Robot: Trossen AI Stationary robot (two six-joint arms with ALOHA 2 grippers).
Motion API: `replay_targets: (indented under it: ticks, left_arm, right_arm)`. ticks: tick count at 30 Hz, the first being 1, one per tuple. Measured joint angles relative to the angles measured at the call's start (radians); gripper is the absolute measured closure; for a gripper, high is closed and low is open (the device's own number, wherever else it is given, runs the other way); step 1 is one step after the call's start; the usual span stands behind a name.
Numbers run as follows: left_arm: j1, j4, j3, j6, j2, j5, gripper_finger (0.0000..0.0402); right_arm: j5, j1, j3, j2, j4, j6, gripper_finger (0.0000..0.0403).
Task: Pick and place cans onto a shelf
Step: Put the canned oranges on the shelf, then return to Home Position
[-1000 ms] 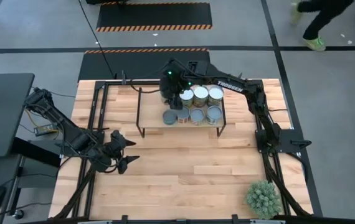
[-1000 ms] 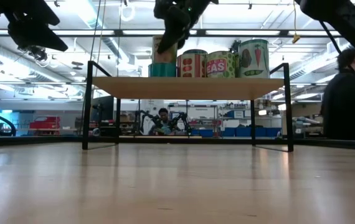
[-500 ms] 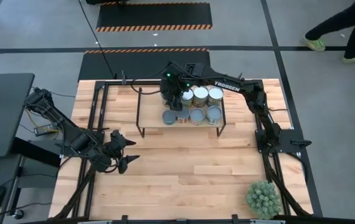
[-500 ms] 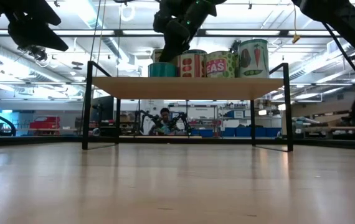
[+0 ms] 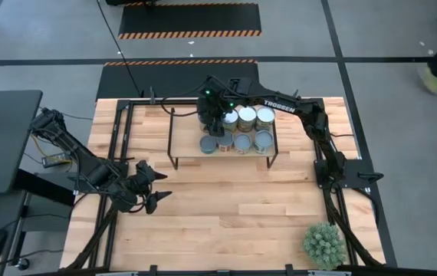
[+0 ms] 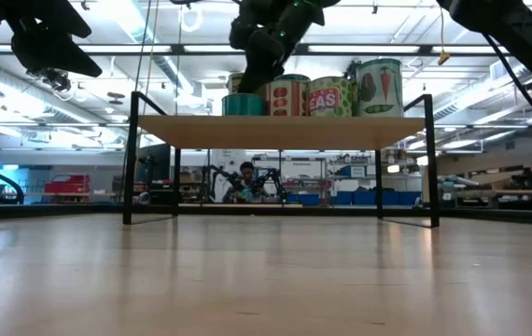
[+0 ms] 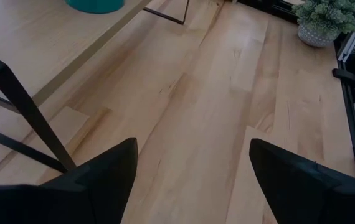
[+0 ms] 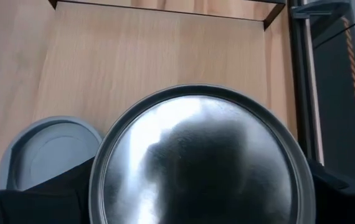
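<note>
Left hand [image 5: 148, 192] idle over near worktop [image 5: 234, 207], fingers spread, empty. Right hand [image 5: 213, 123] on shelf [image 5: 184, 146], straddling silver can [image 8: 202, 162] at row's left end; I can't tell if released. Risk: my retreat snags it, topples neighbour cans [image 5: 247, 116].

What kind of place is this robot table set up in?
Probably a robotics lab or workshop hall: a grey concrete floor with hazard-striped mats, ceiling strip lights over distant workbenches, and a person seated far behind the shelf.

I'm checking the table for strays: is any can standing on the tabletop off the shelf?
No: in the high view every can visible sits on the shelf; the tabletop carries only the potted plant.
</note>
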Motion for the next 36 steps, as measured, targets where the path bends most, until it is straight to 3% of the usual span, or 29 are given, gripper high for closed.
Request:
replay_targets:
  ticks: [7,18,28,36]
  left_arm:
    - [0.000,0.000,0.000,0.000,0.000,0.000,0.0088]
    - [0.000,0.000,0.000,0.000,0.000,0.001,0.0088]
    - [0.000,0.000,0.000,0.000,0.000,0.000,0.0088]
    - [0.000,0.001,0.000,0.000,0.000,-0.003,0.0088]
  right_arm:
    - [-0.008,-0.004,-0.002,0.000,-0.015,0.005,0.0056]
    - [0.009,-0.005,0.005,0.001,-0.017,0.018,0.0005]
    - [0.026,-0.005,0.116,0.000,-0.054,0.059,0.0004]
    - [0.005,0.001,0.122,-0.036,-0.041,0.119,0.0004]
